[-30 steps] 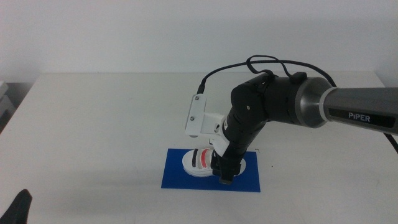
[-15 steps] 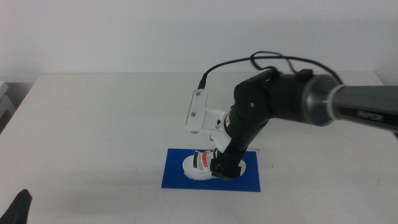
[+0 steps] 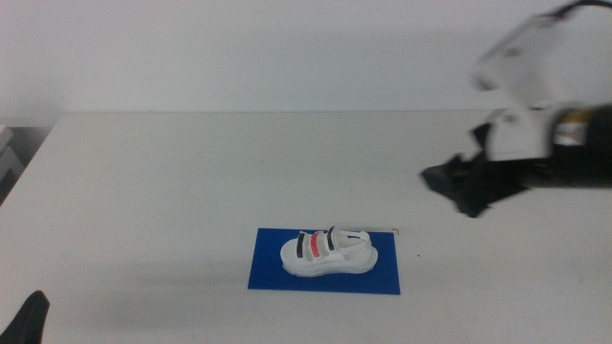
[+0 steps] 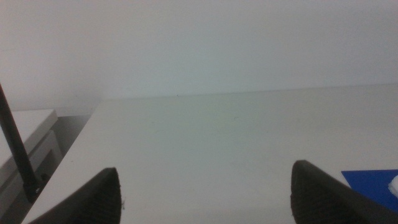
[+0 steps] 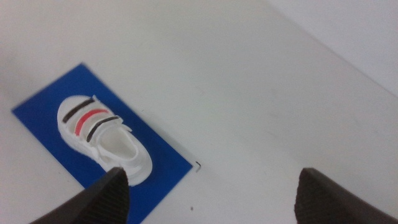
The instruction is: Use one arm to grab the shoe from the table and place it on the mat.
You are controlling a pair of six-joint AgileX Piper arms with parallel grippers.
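Note:
The white shoe (image 3: 328,252) with black and red straps lies on its sole on the blue mat (image 3: 273,271), near the table's front middle. Nothing holds it. My right gripper (image 3: 457,191) is open and empty, raised above the table to the right of the mat and well clear of the shoe. In the right wrist view the shoe (image 5: 102,137) sits on the mat (image 5: 38,112) beyond my open right gripper (image 5: 208,186). My left gripper (image 4: 205,193) is open and empty, waiting at the front left corner (image 3: 27,320).
The white table (image 3: 172,182) spreads wide around the mat. In the left wrist view a corner of the mat (image 4: 370,180) shows, and a thin black cable (image 4: 15,149) hangs past the table's left edge.
My right gripper has let go of the shoe, risen and pulled back to the right, away from the mat. The shoe stays on the mat. The left arm has not moved.

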